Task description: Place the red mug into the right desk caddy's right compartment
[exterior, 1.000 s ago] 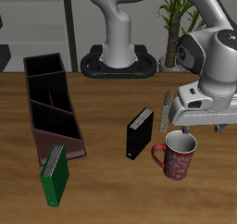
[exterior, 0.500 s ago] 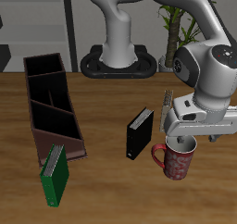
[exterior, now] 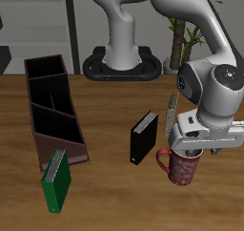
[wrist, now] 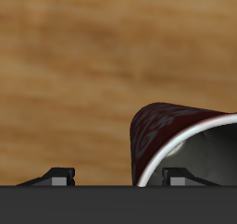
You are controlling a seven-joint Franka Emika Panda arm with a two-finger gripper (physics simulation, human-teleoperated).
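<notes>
I've lowered the gripper [exterior: 188, 151] onto the dark red speckled ceramic mug [exterior: 183, 165]; fingers look spread astride its rim, not yet pinching, so grasp comes next.

Wooden table [exterior: 105, 192] carries caddy [exterior: 52, 109], green book [exterior: 57, 179], black book [exterior: 144, 136], red mug [exterior: 184, 165], all apart.

Dark red mug [exterior: 183, 165] with pale speckles, maroon-brown caddy [exterior: 53, 109], green book [exterior: 57, 181]
</notes>
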